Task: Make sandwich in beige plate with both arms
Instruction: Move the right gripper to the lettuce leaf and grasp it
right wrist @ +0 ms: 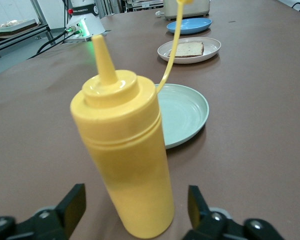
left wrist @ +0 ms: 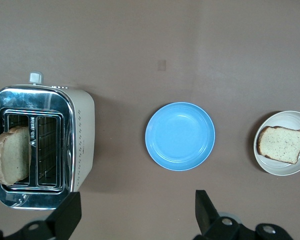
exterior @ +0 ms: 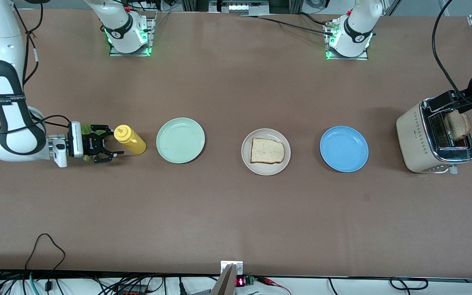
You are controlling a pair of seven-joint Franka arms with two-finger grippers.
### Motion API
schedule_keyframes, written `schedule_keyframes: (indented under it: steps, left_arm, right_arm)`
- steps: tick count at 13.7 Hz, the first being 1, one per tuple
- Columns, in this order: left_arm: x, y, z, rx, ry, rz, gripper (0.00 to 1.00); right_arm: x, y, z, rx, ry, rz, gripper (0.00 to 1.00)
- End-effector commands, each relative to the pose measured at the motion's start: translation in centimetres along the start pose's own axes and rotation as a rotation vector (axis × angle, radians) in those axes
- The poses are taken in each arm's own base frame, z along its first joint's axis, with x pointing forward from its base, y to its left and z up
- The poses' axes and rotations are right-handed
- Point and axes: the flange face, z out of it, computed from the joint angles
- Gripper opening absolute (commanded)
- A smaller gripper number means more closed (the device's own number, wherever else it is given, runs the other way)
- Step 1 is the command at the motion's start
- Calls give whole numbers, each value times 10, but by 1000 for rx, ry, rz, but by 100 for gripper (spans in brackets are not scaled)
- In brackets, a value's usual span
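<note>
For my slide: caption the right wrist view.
Open right claw flanking upright yellow squeeze bottle, plates beside it.

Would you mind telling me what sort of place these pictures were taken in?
Most likely a robotics lab staging a kitchen task. Two arm bases are bolted to a brown table with loose cables along its edge, while a toaster, a yellow squeeze bottle and a beige plate holding a bread slice serve as props.

1. The front view looks down from high across the desk (exterior: 236,213), arm bases at 12 o'clock.
2. The left wrist view looks straight down on the toaster (left wrist: 40,145) and blue plate (left wrist: 180,136).
3. The right wrist view looks low and close at the yellow bottle (right wrist: 125,155).
4. All three share the beige plate (exterior: 247,157).
</note>
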Motion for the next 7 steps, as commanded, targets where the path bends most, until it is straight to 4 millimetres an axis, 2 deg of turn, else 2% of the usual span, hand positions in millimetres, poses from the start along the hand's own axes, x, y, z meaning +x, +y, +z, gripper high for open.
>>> schedule_keyframes:
  steps: [1,4,5,7]
  left_arm:
    - [-1,-2,-1,-25,-9,9,100]
    - [-2,-2,-1,-25,-10,9,100]
    - [-2,-2,0,-25,-12,7,100]
    - [-3,-2,-1,-26,-14,6,100]
  right_arm:
    - [-13,-12,-28,-39,45,21,100]
    - [-11,-13,-65,-73,38,103,100]
    - [-5,-10,-77,-74,29,156,100]
    - [20,-2,-102,-69,-8,254,100]
